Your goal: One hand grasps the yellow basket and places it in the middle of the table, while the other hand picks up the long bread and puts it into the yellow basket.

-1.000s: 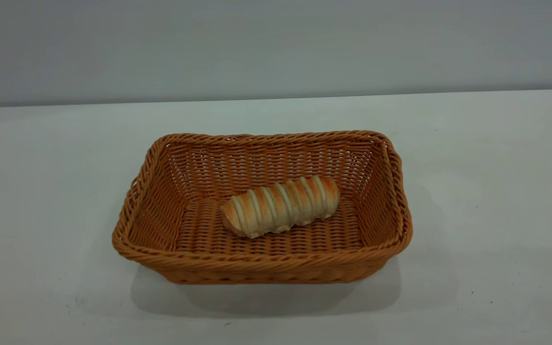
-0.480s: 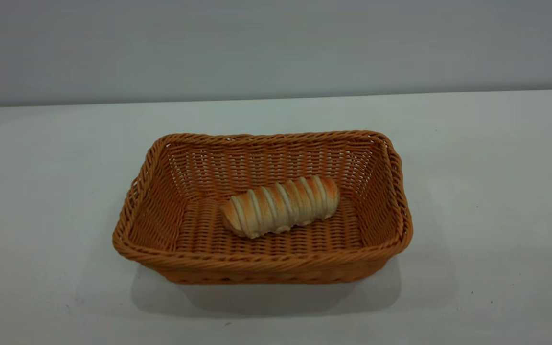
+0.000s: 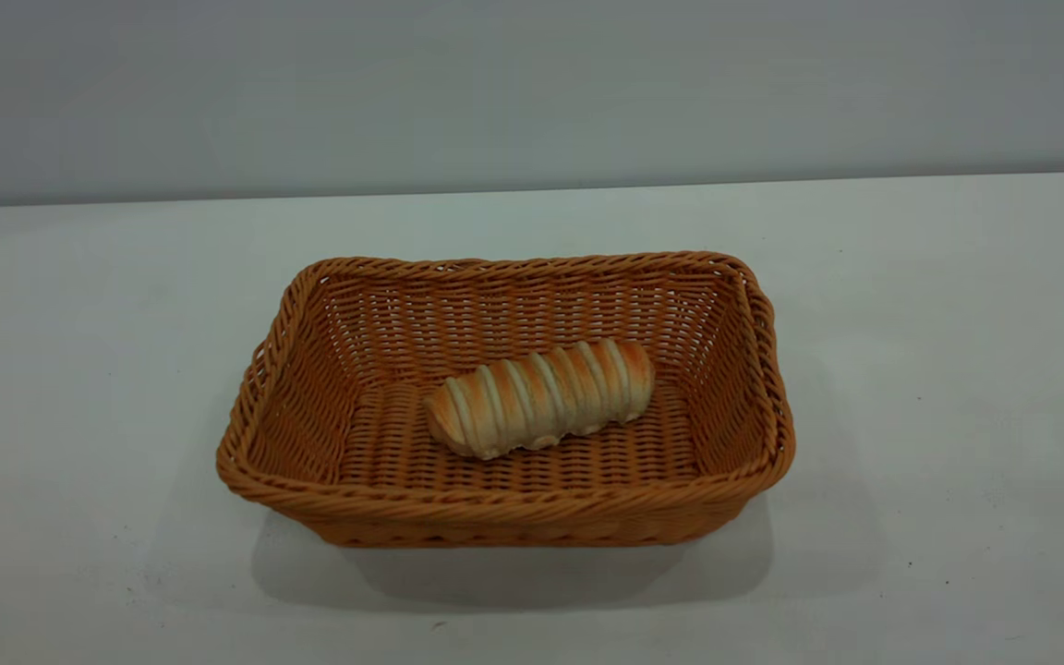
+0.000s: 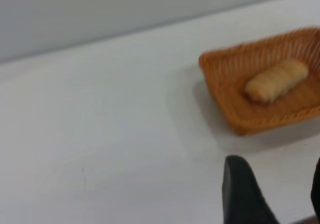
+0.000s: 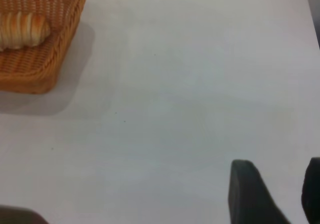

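The yellow basket (image 3: 505, 517) is sitting near the middle of the worktop (image 3: 938, 369), and the long bread (image 3: 541, 397) is lying flat on the basket floor, a bit slanted, not touching any wall; so the job is looking done, and the step in hand seems to be keeping both arms away and calm. The left claw (image 4: 272, 194) is hanging over bare worktop, well apart from the basket, with its two dark fingers spread and nothing between them; the right claw (image 5: 272, 194) is waiting on the other side, also well apart, also spread and holding nothing. To do this well, I think the arms should be pulling off slowly and staying high, so that no finger is bumping the braided rim and sliding the basket out of place; the basket is looking light, so a small knock could be moving it. The basket is orange-tan, woven, with sloping see-through sides and a thick twisted rim; it is much bigger than the bread. The bread is golden with pale stripes going across it, and its ends are round.
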Tool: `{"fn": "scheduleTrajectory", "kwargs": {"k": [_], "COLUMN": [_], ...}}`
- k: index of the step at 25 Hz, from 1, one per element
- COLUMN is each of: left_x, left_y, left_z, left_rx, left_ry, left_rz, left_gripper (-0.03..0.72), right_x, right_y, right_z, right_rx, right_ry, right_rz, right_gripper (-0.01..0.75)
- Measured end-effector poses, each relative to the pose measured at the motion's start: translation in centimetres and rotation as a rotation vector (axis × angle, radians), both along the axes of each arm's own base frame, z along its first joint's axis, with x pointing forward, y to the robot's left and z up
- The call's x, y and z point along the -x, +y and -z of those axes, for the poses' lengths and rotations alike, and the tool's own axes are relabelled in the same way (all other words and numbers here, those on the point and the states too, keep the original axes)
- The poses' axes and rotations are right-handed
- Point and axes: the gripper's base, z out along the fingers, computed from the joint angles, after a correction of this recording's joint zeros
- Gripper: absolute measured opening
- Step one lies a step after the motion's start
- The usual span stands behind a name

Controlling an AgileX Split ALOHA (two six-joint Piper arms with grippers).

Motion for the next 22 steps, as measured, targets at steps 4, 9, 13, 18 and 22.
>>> {"fn": "scheduleTrajectory", "kwargs": {"k": [4,9,13,18,22], "left_x": [-0.5,-0.9,-1.4,-1.8,-1.8], "left_y": [-0.8,-1.3,-1.6,-1.9,-1.9], "left_z": [2.2,4.1,5.1,5.7,5.8], "left_rx": [0.009,-0.006,-0.006,0.006,0.0], "left_ry": [0.057,0.105,0.138,0.151,0.153], "left_rz": [-0.037,-0.1,-0.148,-0.197,-0.227], "left_gripper": [0.399,0.399,0.399,0.399,0.399], "right_x": [0.0,0.0,0.0,0.0,0.0], "right_y": [0.0,0.0,0.0,0.0,0.0], "right_z": [0.0,0.0,0.0,0.0,0.0], "right_rx": [0.0,0.001,0.0,0.0,0.0], "right_ry": [0.0,0.0,0.0,0.0,0.0], "right_rz": [0.0,0.0,0.001,0.001,0.001], "right_gripper": [0.302,0.302,0.302,0.302,0.302]}}
